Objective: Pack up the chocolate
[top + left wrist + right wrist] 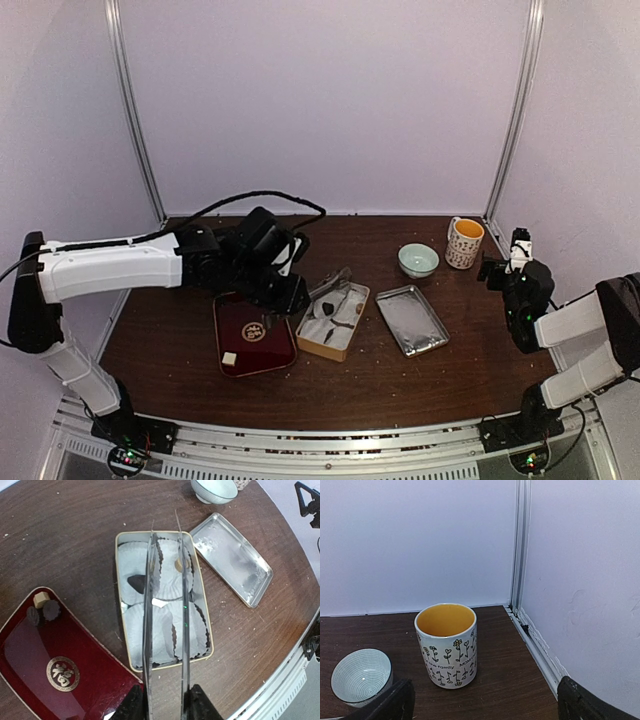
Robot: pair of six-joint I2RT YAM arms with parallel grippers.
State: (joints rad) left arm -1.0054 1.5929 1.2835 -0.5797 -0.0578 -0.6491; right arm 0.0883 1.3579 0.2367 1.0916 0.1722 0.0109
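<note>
The left fingers (148,630), two long thin blades, hang slightly apart with nothing between them that I can see. The right fingers (390,702) stand wide and empty, well off by the mug (446,645). Bare desk (75,540) lies beyond the left tips. The red tray (30,670) sits left of the blades, the gold tin (117,570) directly beneath them and the silver lid (235,560) to their right. One chocolate (136,582) lies in the tin just left of the left blade, and four more lumps (51,610) sit on the tray. The risk, I reckon, is the tips snagging a frilled paper cup (167,580) or clipping the tin's rim when swinging trayward.
</note>
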